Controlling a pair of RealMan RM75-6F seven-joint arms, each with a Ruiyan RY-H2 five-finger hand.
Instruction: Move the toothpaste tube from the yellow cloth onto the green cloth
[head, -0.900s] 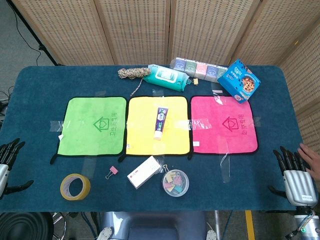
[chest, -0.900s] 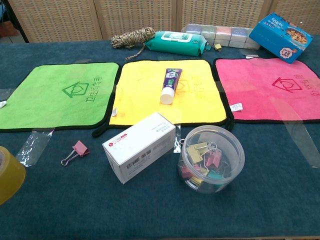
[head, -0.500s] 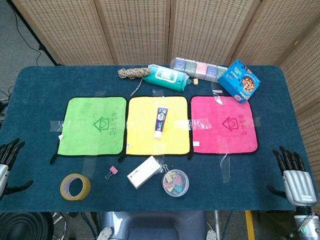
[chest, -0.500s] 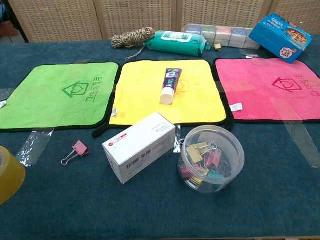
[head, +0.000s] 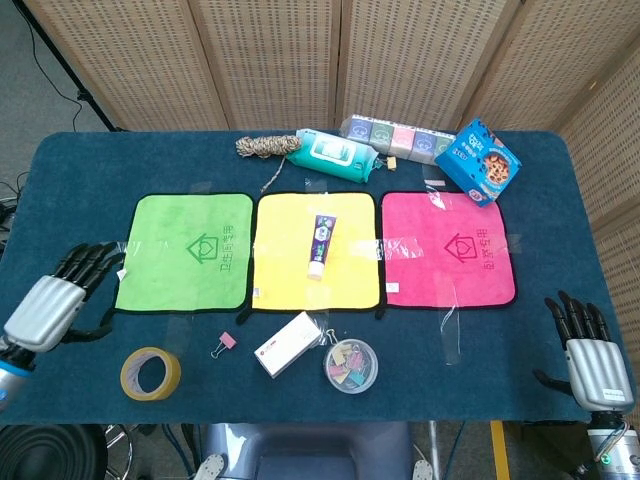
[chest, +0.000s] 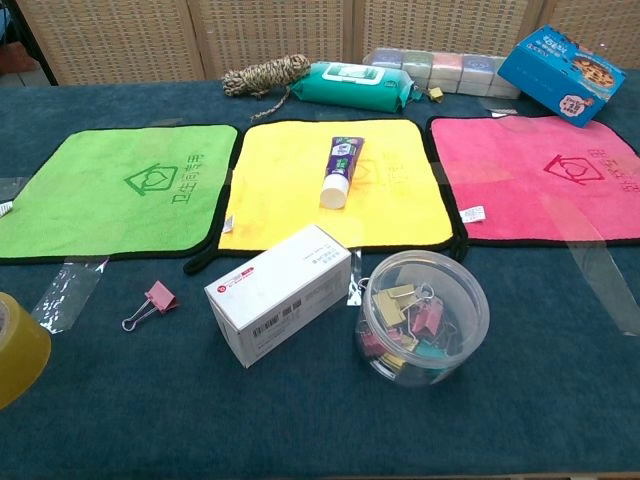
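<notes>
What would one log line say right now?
toothpaste tube: on yellow cloth | left robot hand: open | right robot hand: open

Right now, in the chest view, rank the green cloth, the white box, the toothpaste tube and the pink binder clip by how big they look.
1. green cloth
2. white box, though it lies nearer the camera than the tube, which inflates it
3. toothpaste tube
4. pink binder clip
</notes>
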